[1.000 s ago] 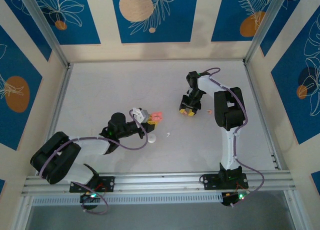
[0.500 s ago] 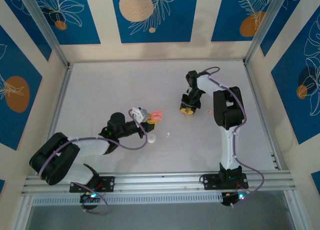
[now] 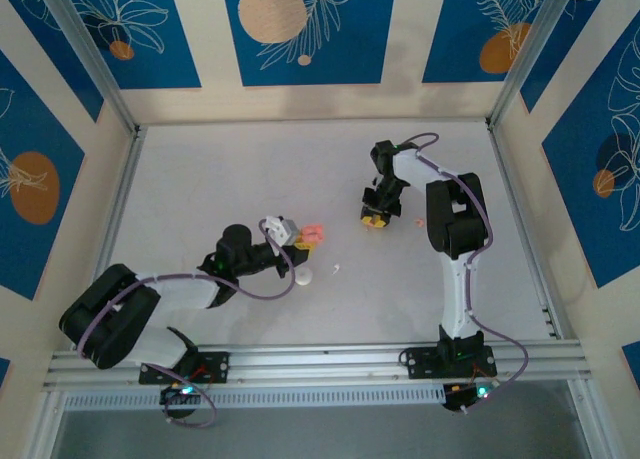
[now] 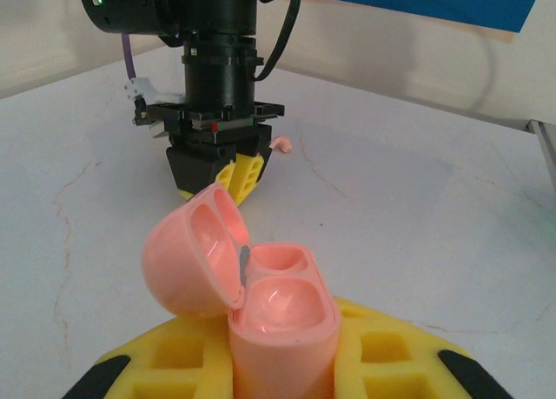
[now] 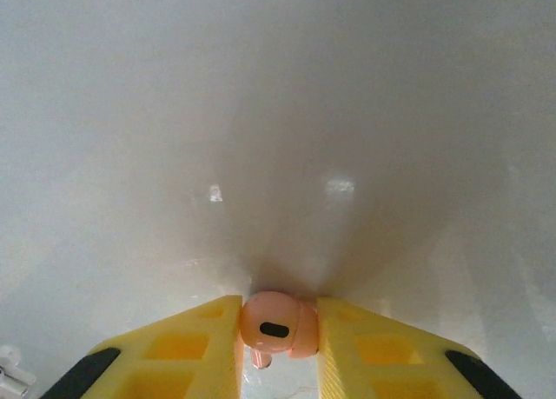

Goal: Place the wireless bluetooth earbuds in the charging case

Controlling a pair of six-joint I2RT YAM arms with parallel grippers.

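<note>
My left gripper is shut on the pink charging case, which stands upright between the yellow fingers with its lid swung open to the left and both wells empty. From above, the case sits left of the table's middle. My right gripper points down at the table, its yellow pads pressed on both sides of a pale pink earbud. In the top view this gripper is right of the case. A second pink earbud lies on the table beside it.
A white rounded case and a tiny white earbud lie on the white table just below the pink case. Metal rails and walls frame the table.
The right gripper's jaws have closed in on the pale pink earbud. The left arm and the pink case have stayed still.
</note>
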